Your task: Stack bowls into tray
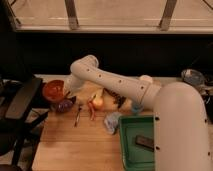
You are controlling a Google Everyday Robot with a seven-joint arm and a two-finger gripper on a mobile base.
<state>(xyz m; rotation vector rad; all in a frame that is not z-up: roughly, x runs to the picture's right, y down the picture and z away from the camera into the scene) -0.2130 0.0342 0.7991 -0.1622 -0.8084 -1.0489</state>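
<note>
At the table's [75, 145] far left corner the gripper [68, 93] hangs at the right rim of the orange bowl [51, 90], which sits just behind the purple bowl [64, 105] and overlaps it; whether the two touch cannot be told. The white arm [115, 85] reaches in from the right along the far edge, above a yellowish round thing [98, 102], a thin orange thing [91, 112] and a slim utensil [78, 116]. The green tray [131, 157] fills the near right corner, holding one dark flat object [145, 142], with a crumpled light blue cloth [112, 122] just beside its far left corner.
</note>
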